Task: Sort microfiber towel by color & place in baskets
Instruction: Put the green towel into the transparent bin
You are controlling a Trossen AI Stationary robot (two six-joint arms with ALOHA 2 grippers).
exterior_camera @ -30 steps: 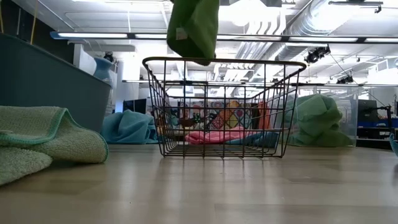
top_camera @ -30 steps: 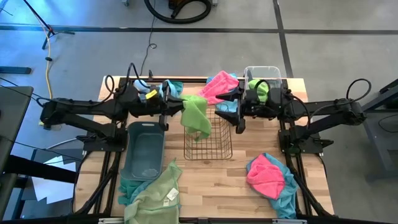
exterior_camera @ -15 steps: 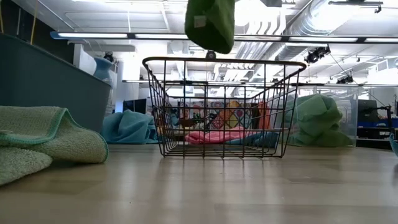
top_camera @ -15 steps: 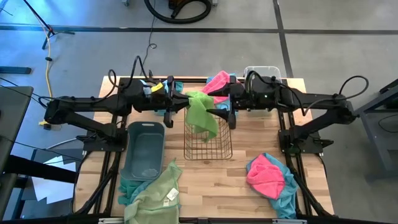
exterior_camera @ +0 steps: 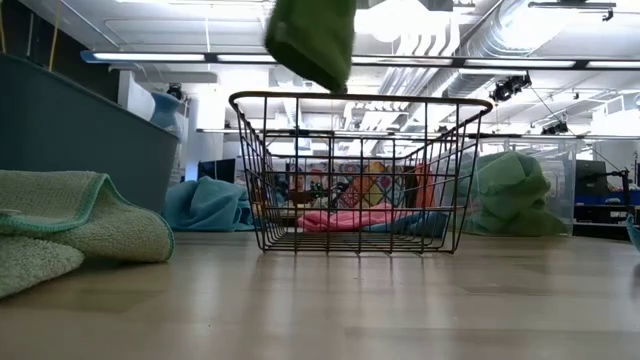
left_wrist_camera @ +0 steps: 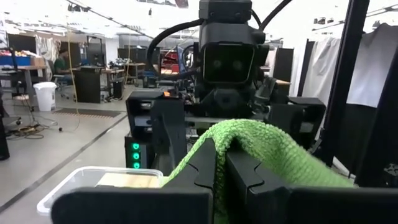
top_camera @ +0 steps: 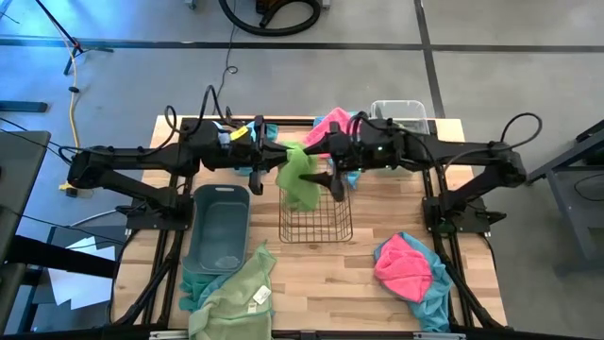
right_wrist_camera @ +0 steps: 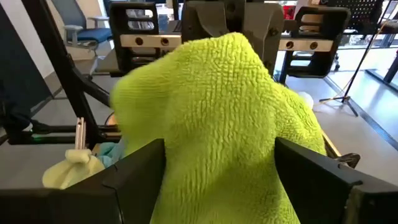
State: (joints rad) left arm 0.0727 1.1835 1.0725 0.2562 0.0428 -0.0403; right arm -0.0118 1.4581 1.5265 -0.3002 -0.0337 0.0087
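Note:
A lime green towel (top_camera: 300, 178) hangs from my left gripper (top_camera: 276, 159), above the far part of the copper wire basket (top_camera: 316, 215). In the low view its lower end (exterior_camera: 310, 45) swings clear above the basket's rim (exterior_camera: 360, 97). My left gripper (left_wrist_camera: 219, 157) is shut on it. My right gripper (top_camera: 327, 173) is open, with its wide-spread fingers (right_wrist_camera: 140, 165) on either side of the same towel (right_wrist_camera: 217, 112). The grey-blue tub (top_camera: 220, 227) sits left of the basket, and the clear bin (top_camera: 401, 111) is at the far right. My left gripper pinches a raised fold of the green towel (left_wrist_camera: 239, 134) between its two fingers, reaching level from the table's left. The towel is lifted clear and hangs below the fingers. My right gripper comes level from the right; whether its open fingers touch the towel I cannot tell.
Pink and teal towels (top_camera: 332, 127) lie at the far edge behind the basket. A green and teal pile (top_camera: 231, 293) lies at the near left, a pink and teal pile (top_camera: 411, 269) at the near right. A green towel (exterior_camera: 510, 195) sits in the clear bin.
My right gripper has moved from beside the clear bin toward the table's left, up to the hanging green towel, staying open. My left gripper has shifted slightly right with the towel, which has swung above the wire basket.

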